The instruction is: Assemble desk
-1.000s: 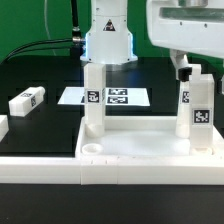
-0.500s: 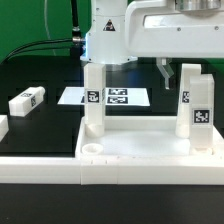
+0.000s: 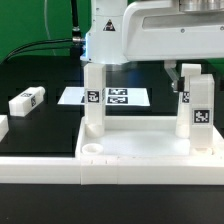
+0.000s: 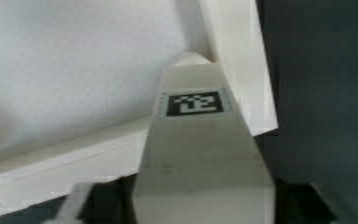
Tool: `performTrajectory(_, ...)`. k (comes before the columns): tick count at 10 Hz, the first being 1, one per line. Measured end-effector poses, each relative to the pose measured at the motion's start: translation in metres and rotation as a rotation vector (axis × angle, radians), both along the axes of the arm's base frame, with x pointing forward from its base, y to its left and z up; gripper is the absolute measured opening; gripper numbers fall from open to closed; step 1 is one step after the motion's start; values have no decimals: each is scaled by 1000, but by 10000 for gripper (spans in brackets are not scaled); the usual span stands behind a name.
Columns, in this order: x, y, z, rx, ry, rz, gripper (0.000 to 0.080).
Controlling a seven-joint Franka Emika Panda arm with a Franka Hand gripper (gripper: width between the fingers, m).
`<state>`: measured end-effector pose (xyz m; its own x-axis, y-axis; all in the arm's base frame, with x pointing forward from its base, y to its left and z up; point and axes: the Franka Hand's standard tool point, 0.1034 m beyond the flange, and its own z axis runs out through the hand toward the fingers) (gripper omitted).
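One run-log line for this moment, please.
tool: straddling upright leg at exterior view's right, grip unclear | second and third legs: upright on tabletop, exterior view's left and right | fourth leg: lying loose on black table

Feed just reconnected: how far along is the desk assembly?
Done: two white square post legs stand upright on the white rimmed plastic tabletop slab. In hand: jaws straddle a third upright leg. Left: another leg lies loose on the black table.
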<state>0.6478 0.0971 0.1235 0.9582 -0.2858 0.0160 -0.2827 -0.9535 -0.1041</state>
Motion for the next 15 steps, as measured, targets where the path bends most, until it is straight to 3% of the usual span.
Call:
performTrajectory(1, 0, 0, 0, 0, 0, 0, 287)
performTrajectory(5, 0, 0, 0, 5, 8, -79, 287)
performTrajectory(11, -7, 1, -2, 56, 51, -801, 288)
performTrajectory(15, -8, 2, -3, 84, 94, -1144, 288)
